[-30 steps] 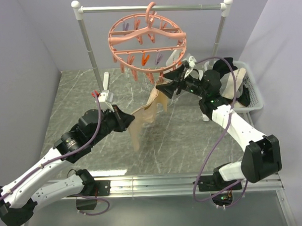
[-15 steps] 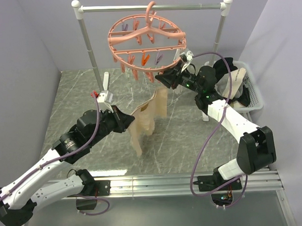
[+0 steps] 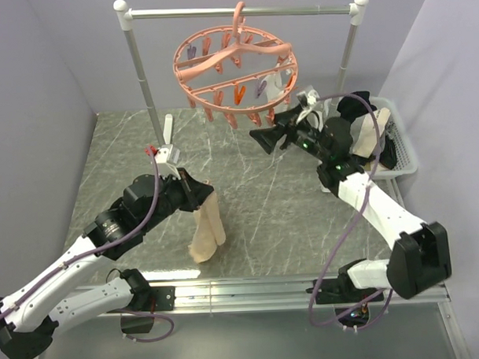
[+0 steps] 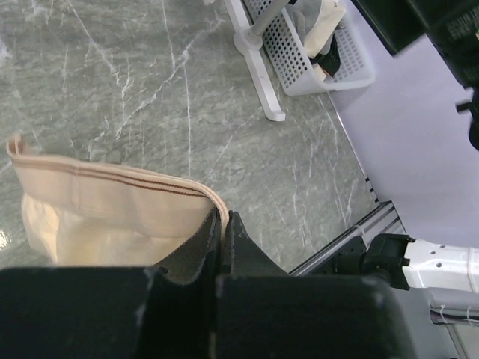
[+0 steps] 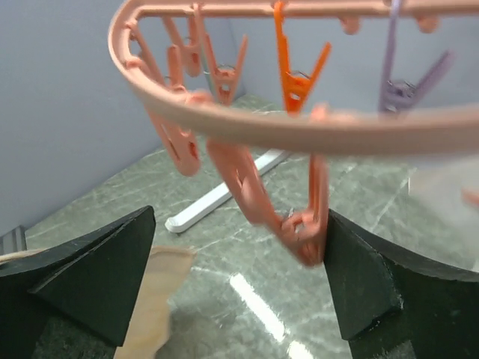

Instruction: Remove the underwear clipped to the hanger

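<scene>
Beige underwear point(image 3: 206, 228) in left pincer point(image 3: 203, 194), arm point(image 3: 77, 264) raised, outstretched forward.

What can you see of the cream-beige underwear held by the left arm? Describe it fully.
The cream-beige underwear is soft fabric with a banded edge carrying dark brown stripes. It hangs limp below the left tool, which is shut on that edge. No clip of the hanger holds it. Whether its lower end touches the table is unclear.
</scene>
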You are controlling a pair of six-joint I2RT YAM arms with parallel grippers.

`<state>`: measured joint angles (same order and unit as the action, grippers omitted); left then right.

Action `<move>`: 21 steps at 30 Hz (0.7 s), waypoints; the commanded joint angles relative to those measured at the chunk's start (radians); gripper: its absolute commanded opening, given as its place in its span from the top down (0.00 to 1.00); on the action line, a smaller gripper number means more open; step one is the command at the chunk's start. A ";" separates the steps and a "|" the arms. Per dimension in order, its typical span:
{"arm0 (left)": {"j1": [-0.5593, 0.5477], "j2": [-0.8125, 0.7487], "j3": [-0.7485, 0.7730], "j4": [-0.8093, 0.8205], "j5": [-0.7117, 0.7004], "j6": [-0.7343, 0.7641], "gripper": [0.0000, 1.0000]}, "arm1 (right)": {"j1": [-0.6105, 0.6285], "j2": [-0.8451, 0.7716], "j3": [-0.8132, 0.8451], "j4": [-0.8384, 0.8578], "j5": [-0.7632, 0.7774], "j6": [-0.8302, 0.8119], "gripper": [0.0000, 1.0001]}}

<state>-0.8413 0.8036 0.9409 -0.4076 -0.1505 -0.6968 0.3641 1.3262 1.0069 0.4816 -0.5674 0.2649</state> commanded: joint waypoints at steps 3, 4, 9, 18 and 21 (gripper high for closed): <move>-0.004 0.017 0.022 0.050 0.017 -0.003 0.99 | 0.004 -0.162 -0.171 0.049 0.118 0.042 0.03; -0.004 0.020 0.022 0.052 0.019 -0.004 1.00 | 0.006 -0.198 -0.221 0.052 0.107 0.065 0.03; -0.002 0.031 0.015 0.122 0.064 -0.010 0.99 | 0.168 -0.297 -0.369 0.031 0.153 0.002 0.00; -0.004 0.091 0.021 0.161 0.115 -0.030 0.99 | 0.450 -0.277 -0.521 0.100 0.325 -0.027 0.00; -0.004 0.088 0.013 0.187 0.132 -0.041 0.99 | 0.547 -0.211 -0.513 0.150 0.395 -0.012 0.00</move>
<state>-0.8413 0.9043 0.9409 -0.3042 -0.0570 -0.7143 0.8520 1.0763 0.4820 0.5259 -0.2867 0.2611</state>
